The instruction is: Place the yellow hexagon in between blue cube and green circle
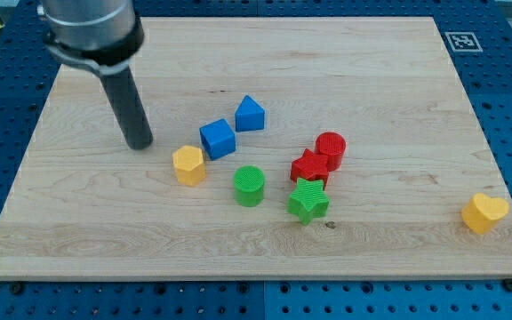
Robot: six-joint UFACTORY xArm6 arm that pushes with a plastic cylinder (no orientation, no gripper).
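No jaws, only my tip, bare, holding nothing. Yellow hexagon just right and below, near blue cube and green circle. Likely light, rigid, slippery; best pushed on its left face.

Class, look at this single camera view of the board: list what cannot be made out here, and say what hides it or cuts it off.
1. The arm above the rod: cut off by the view's top edge.
2. Whether the red star touches the red cylinder and the green star: they overlap in this view.
3. The marker at the board's top right corner: too small to read.
4. Far sides of all blocks, such as the yellow hexagon: one camera only.

My tip shows clearly, left of the blue cube.
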